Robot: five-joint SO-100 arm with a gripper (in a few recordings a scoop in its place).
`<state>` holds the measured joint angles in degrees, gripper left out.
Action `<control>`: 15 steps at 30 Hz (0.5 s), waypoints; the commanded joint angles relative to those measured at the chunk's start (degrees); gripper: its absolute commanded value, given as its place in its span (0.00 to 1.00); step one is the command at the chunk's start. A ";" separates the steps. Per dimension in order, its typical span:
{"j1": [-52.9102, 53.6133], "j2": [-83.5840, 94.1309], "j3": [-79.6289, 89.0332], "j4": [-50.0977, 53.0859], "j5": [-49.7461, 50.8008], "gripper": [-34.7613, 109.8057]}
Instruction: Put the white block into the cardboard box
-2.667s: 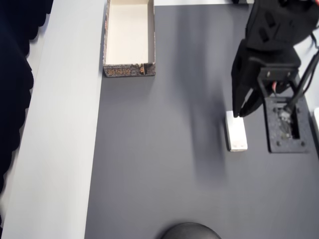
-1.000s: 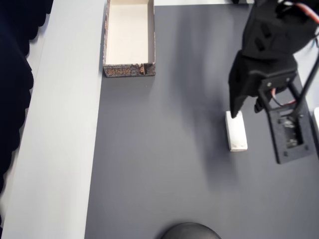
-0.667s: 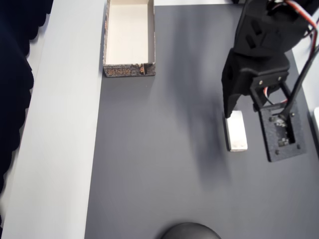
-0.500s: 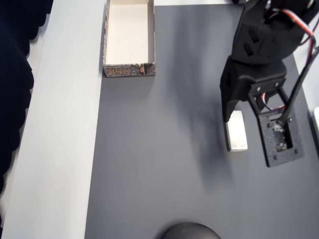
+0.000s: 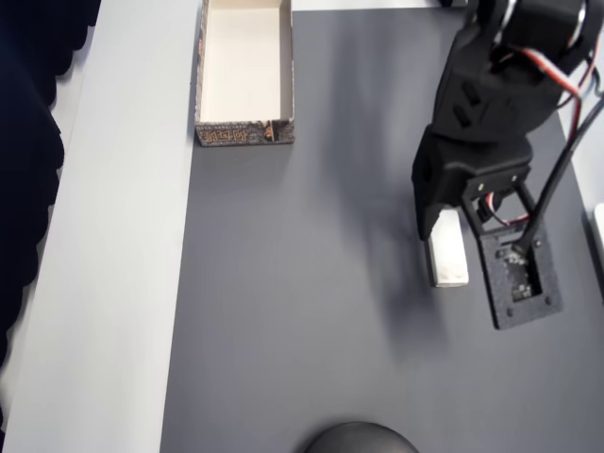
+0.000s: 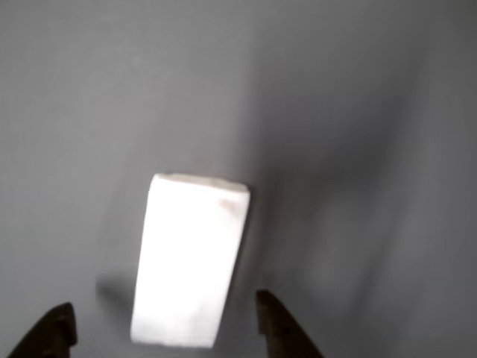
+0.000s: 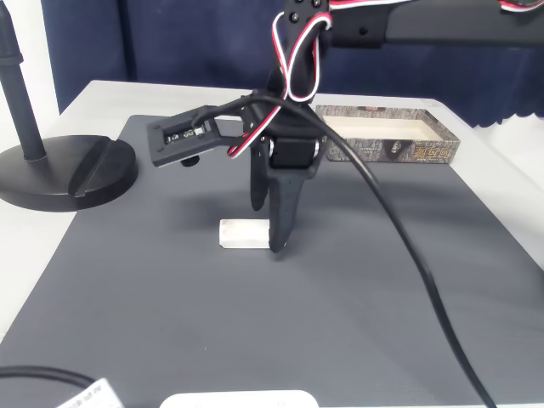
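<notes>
The white block (image 5: 449, 259) lies flat on the dark grey mat (image 5: 311, 283), right of centre in the overhead view. My black gripper (image 5: 445, 226) stands open over its upper end, one finger on each side. In the wrist view the block (image 6: 190, 257) runs down between the two fingertips (image 6: 277, 322), which are apart from it. The fixed view shows the gripper (image 7: 268, 224) pointing down at the right end of the block (image 7: 242, 233). The cardboard box (image 5: 243, 134) sits open-topped at the mat's top left, holding nothing, and shows at the back right in the fixed view (image 7: 391, 152).
A black round stand base (image 7: 68, 170) sits at the mat's left side in the fixed view, and its edge (image 5: 359, 440) shows at the bottom of the overhead view. A pale table strip (image 5: 113, 283) runs left of the mat. The arm's cable (image 7: 399, 238) hangs across the mat.
The gripper has turned and shifted left and down the picture, coming to straddle the block's upper end. The block and the box have not moved.
</notes>
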<state>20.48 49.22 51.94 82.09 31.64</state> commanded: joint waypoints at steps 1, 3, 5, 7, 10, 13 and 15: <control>-0.44 0.18 -4.66 -1.23 0.00 0.49; -0.53 -0.26 -4.75 -1.76 0.00 0.49; -0.70 -0.62 -4.83 -2.20 0.00 0.49; -0.79 -1.05 -5.36 -2.29 0.35 0.49; -0.97 -1.67 -5.62 -2.55 0.26 0.49; -1.14 -2.11 -6.06 -3.52 0.44 0.50; -1.23 -2.29 -6.24 -3.69 0.44 0.50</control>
<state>20.13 46.05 49.57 79.54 31.64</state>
